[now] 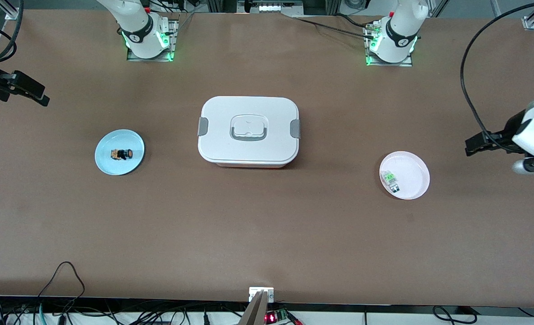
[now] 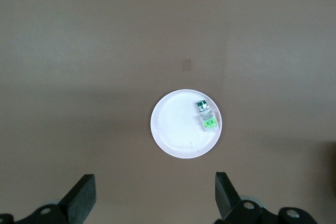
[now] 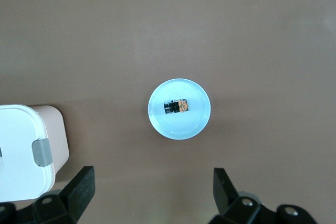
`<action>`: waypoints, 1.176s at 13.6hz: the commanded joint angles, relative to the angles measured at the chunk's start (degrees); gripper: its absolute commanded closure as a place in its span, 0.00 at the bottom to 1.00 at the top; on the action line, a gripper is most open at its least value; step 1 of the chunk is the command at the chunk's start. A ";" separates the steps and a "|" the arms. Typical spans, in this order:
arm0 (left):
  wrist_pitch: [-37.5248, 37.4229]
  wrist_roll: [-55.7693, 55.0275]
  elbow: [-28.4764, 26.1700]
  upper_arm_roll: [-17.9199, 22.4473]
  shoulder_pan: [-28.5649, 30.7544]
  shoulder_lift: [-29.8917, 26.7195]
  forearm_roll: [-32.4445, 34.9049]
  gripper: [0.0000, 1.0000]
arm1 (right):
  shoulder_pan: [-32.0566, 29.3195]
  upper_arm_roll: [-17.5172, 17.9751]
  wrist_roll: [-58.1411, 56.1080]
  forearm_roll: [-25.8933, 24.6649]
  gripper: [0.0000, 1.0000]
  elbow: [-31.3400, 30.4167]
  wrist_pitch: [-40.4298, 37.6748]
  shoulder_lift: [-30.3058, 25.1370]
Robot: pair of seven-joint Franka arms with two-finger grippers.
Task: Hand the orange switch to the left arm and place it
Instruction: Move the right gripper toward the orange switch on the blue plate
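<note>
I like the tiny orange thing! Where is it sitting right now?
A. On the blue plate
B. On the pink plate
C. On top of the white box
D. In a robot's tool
A. The orange switch lies on the blue plate, apart from the white box, and both tools are open and away from it.

I see 2 plates on my brown table. The blue plate sits toward my right arm's end. The pink plate sits toward my left arm's end, with a small green-and-clear component lying at its 9 o'clock edge in the front view.
</note>
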 commanded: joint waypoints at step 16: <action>-4.47 0.46 -0.69 -1.76 2.30 -6.42 -2.94 0.00 | -0.34 -0.14 -6.49 -0.87 0.00 -0.35 -1.31 10.72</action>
